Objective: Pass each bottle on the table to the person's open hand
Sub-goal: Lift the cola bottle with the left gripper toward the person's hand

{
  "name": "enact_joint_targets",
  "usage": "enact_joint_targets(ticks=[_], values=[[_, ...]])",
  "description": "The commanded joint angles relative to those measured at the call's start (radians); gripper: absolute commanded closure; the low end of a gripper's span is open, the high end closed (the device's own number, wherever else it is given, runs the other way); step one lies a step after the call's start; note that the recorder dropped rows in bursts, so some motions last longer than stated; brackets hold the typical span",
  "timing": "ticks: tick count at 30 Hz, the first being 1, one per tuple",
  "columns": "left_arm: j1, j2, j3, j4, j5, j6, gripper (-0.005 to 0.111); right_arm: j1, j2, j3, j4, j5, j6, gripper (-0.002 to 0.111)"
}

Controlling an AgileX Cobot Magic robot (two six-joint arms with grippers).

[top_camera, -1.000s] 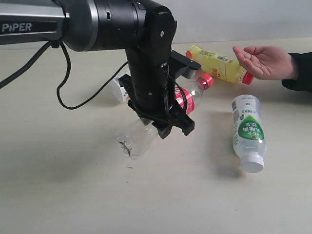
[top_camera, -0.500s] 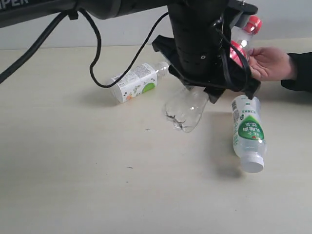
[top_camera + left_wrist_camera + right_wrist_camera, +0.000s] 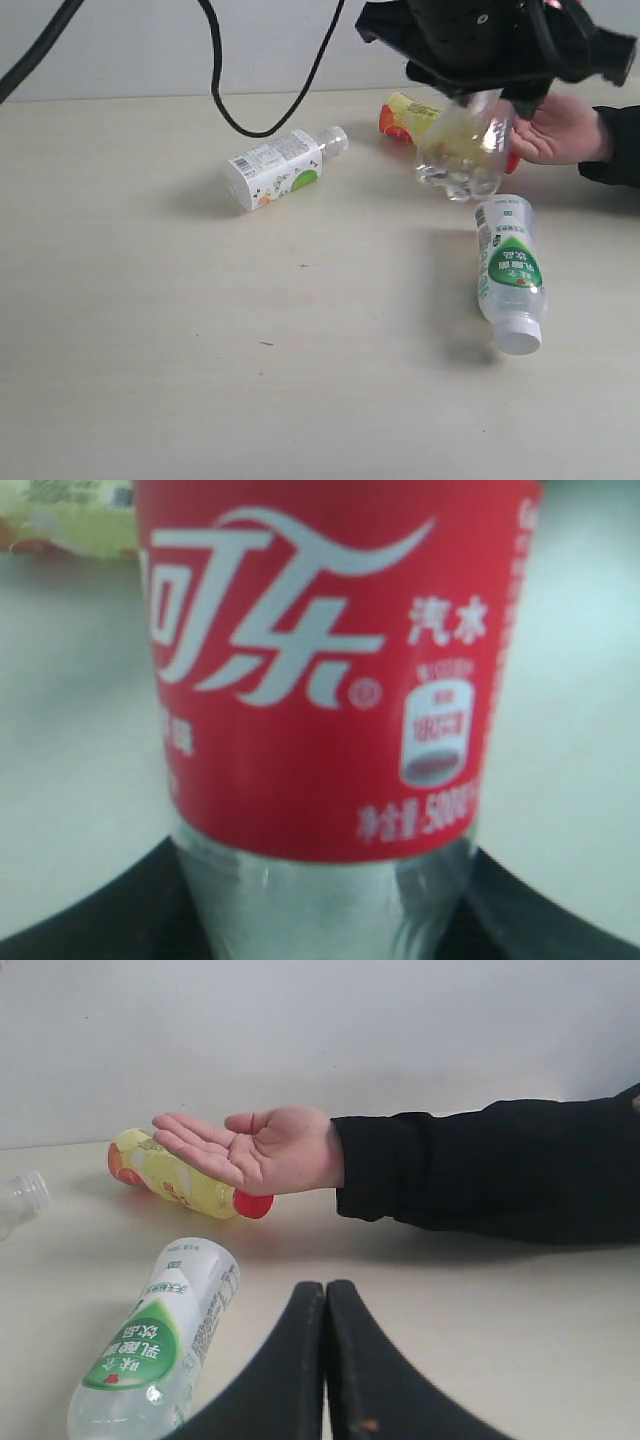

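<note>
My left gripper (image 3: 320, 915) is shut on the clear bottle (image 3: 320, 680) with the red label, which fills the left wrist view. In the exterior view this bottle's clear base (image 3: 462, 160) hangs tilted above the table (image 3: 150, 350), just left of the person's open hand (image 3: 562, 130); its cap is hidden behind the arm. The yellow bottle (image 3: 405, 115) lies behind it. The green-white bottle (image 3: 508, 268) lies in front of the hand, white cap toward the front. A short white-labelled bottle (image 3: 275, 168) lies at centre left. My right gripper (image 3: 326, 1295) is shut and empty.
The person's black sleeve (image 3: 500, 1170) reaches in from the right, palm (image 3: 250, 1150) up above the yellow bottle (image 3: 180, 1182). A black cable (image 3: 260, 110) hangs from the left arm over the back of the table. The green-white bottle (image 3: 160, 1340) lies close to my right gripper.
My left arm has carried the clear bottle up and to the right, from the table's middle to beside the open hand. The other bottles and the hand have stayed put.
</note>
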Motion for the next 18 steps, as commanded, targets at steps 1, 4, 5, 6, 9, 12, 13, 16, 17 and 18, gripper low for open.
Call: enact_joint_targets(ticks=[1,4,5,6,9,12,13,16,17,18], values=[[-0.002,0.027,-0.069,-0.127,-0.099,-0.001,0.107,0.003,-0.005,0.005,-0.001,-0.007,-0.001,0.108],[0.0,0.087,-0.148,-0.179,-0.11,0.0,0.107,0.003,-0.005,0.005,-0.001,-0.007,-0.001,0.108],[0.0,0.112,-0.178,-0.189,-0.112,-0.002,0.107,0.003,-0.005,0.005,-0.001,-0.007,-0.001,0.108],[0.0,0.138,-0.209,-0.191,-0.121,-0.004,0.107,0.003,-0.005,0.005,-0.001,-0.007,-0.001,0.108],[0.006,0.209,-0.292,-0.199,-0.162,-0.042,0.107,0.003,-0.005,0.005,-0.001,-0.007,-0.001,0.108],[0.031,0.276,-0.363,-0.238,-0.213,-0.066,0.107,0.003,-0.005,0.005,-0.001,-0.007,-0.001,0.108],[0.043,0.296,-0.379,-0.269,-0.236,-0.079,0.107,0.003,-0.005,0.005,-0.001,-0.007,-0.001,0.108],[0.079,0.357,-0.401,-0.413,-0.323,-0.079,0.107,0.003,-0.005,0.005,-0.001,-0.007,-0.001,0.108],[0.091,0.376,-0.403,-0.468,-0.35,-0.077,0.107,0.003,-0.005,0.005,-0.001,-0.007,-0.001,0.108],[0.101,0.392,-0.403,-0.51,-0.378,-0.074,0.107,0.003,-0.005,0.005,-0.001,-0.007,-0.001,0.108]])
